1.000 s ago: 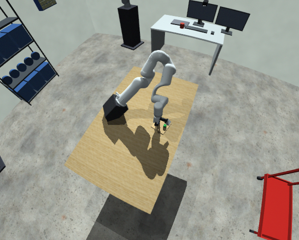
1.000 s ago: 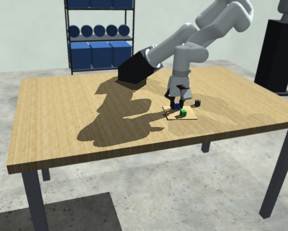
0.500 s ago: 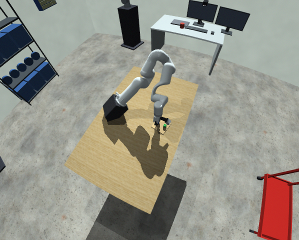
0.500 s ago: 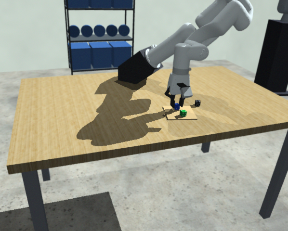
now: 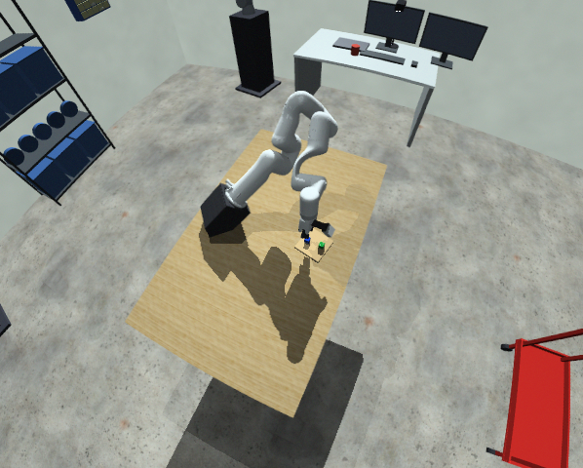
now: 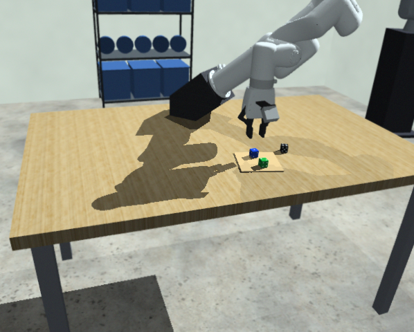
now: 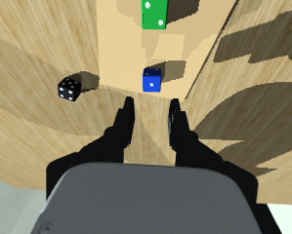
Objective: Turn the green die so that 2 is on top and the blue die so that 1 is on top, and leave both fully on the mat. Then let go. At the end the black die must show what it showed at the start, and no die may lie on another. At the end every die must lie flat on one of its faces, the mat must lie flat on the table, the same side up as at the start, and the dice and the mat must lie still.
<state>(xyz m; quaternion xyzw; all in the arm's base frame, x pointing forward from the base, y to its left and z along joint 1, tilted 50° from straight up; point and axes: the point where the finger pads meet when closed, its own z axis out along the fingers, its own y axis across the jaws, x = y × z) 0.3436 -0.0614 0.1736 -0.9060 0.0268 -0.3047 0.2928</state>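
The blue die (image 5: 307, 240) (image 6: 253, 153) (image 7: 151, 81) lies flat on the mat (image 6: 243, 167) (image 7: 117, 63), near its back edge. Its bright top face shows one pip; two pips show on a darker side face in the wrist view. The green die (image 5: 321, 245) (image 6: 263, 162) (image 7: 154, 15) lies flat nearer the mat's front edge, with two pips on top. The black die (image 6: 284, 147) (image 7: 69, 89) lies on the table beside the mat; I cannot tell its top number surely. My gripper (image 6: 256, 135) (image 7: 151, 107) is partly open and empty, above the dice and touching none.
The mat lies flat on the wooden table (image 5: 196, 322) (image 6: 75, 142). The table's front edge runs beyond the green die's side of the mat. The arm's black base (image 5: 224, 212) (image 6: 192, 98) stands at the back. A shelf, a desk and a red cart stand away from the table.
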